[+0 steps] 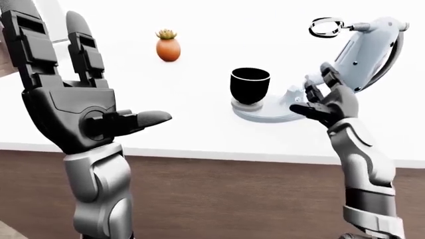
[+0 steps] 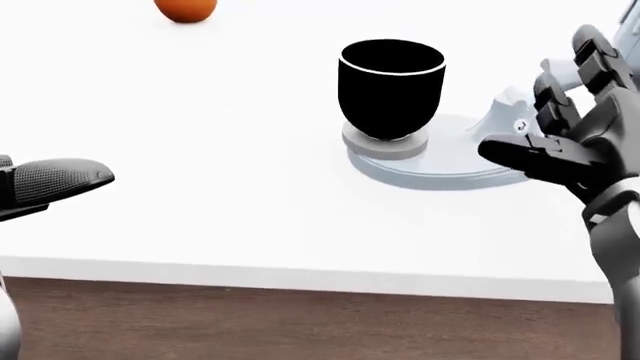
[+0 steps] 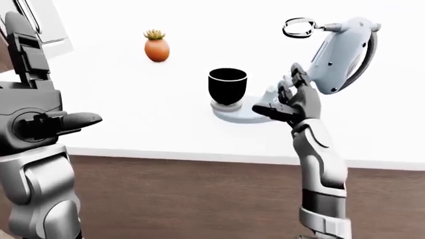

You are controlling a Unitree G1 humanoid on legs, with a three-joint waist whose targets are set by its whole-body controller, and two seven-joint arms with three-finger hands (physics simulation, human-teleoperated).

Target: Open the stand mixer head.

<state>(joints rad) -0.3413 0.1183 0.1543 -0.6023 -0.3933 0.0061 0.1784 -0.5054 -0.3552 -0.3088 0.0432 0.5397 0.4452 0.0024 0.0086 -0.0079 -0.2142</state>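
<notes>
no readable text, no labels, no brands, no numbers
</notes>
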